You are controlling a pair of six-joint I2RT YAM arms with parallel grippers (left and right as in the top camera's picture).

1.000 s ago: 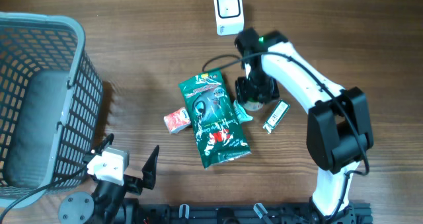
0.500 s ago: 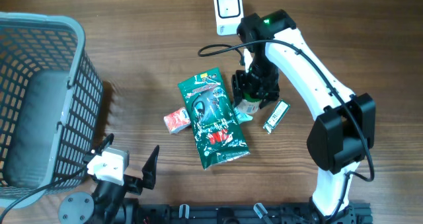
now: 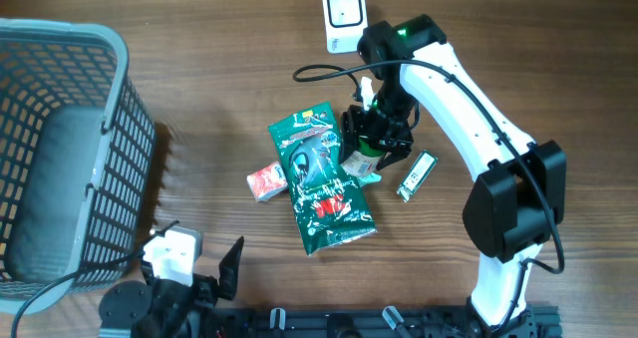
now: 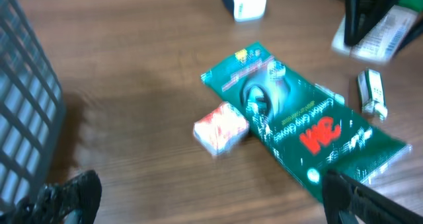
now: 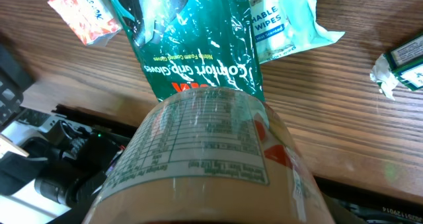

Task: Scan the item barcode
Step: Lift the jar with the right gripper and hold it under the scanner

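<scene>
Nearest the robot's base, the left pincer (image 4: pixel 208 179) hangs with its jaws wide apart and nothing between them; against the picture a second ago it sits a little lower and closer to the base. Just beyond it a green packet (image 3: pixel 321 183) lies flat on the table (image 3: pixel 219 99), with a small red packet (image 3: pixel 266 181) touching its left edge. Farther on, the right pincer (image 3: pixel 377 137) is clamped on a jar (image 5: pixel 211 151), held clear of the table above the packet's upper right corner. The jar looks like stiff, smooth plastic with a printed label, so it is probably light but could turn in the grip. Holding it across the round body, with the label left uncovered, seems safest. Since a second ago the right arm has shifted it slightly left, no nearer the white scanner (image 3: pixel 344 17), which stands farthest off.
</scene>
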